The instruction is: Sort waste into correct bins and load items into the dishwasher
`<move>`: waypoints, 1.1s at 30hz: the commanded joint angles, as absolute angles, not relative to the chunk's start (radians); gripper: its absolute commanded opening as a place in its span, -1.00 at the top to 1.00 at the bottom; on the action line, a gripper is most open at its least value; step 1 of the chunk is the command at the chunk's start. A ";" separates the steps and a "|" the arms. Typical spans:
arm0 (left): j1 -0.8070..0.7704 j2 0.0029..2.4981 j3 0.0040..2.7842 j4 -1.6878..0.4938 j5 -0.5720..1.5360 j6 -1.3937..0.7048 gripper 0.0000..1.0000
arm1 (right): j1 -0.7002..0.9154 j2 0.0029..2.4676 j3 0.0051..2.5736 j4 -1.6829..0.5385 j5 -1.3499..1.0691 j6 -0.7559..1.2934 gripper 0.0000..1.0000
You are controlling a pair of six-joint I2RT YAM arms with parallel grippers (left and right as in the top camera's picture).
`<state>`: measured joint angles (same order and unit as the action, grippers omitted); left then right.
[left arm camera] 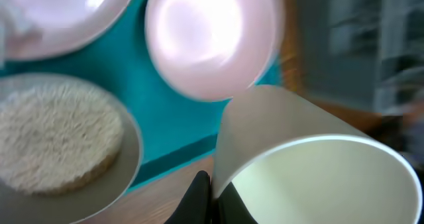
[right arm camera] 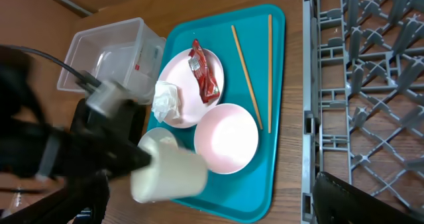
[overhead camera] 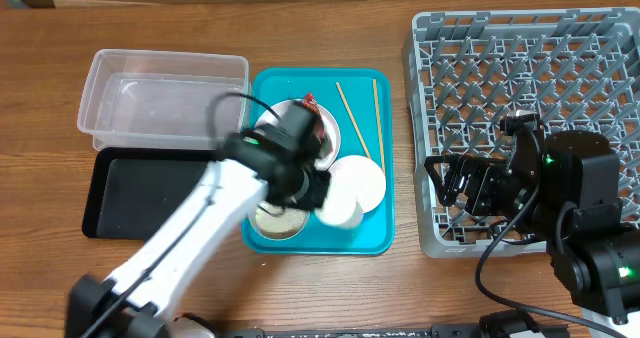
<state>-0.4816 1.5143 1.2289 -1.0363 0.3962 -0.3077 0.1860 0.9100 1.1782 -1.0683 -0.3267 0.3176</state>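
Observation:
My left gripper [left arm camera: 212, 192] is shut on the rim of the small white cup [left arm camera: 311, 158] and holds it tilted above the teal tray's front edge [overhead camera: 375, 236]; the cup also shows in the overhead view [overhead camera: 340, 213] and in the right wrist view [right arm camera: 169, 174]. On the tray lie a large plate [right arm camera: 179, 75] with the red wrapper [right arm camera: 204, 78] and the white tissue [right arm camera: 167, 99], a white bowl [right arm camera: 226, 136], a dish of rice [left arm camera: 56, 141] and two chopsticks [right arm camera: 246, 75]. My right gripper [overhead camera: 447, 186] is open and empty over the grey rack's [overhead camera: 520, 88] front left corner.
The clear tub [overhead camera: 165, 98] stands left of the teal tray, with the black tray [overhead camera: 130, 193] in front of it. The left arm reaches diagonally from the front left across the black tray's corner.

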 commanded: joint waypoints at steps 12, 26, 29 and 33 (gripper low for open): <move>-0.119 1.466 1.265 -1.040 1.544 0.057 0.92 | 0.251 0.968 1.197 -0.852 -0.852 0.167 -1.00; -0.146 1.466 1.265 -1.035 1.578 0.057 0.92 | 0.447 1.081 1.197 -0.609 -0.885 0.191 -0.37; -0.146 1.466 1.265 -1.028 1.579 0.057 0.92 | 0.450 1.081 1.197 -0.614 -0.888 0.194 -0.31; -0.146 1.466 1.265 -1.016 1.579 0.057 0.92 | 0.450 1.081 1.197 -0.614 -0.912 0.194 -0.81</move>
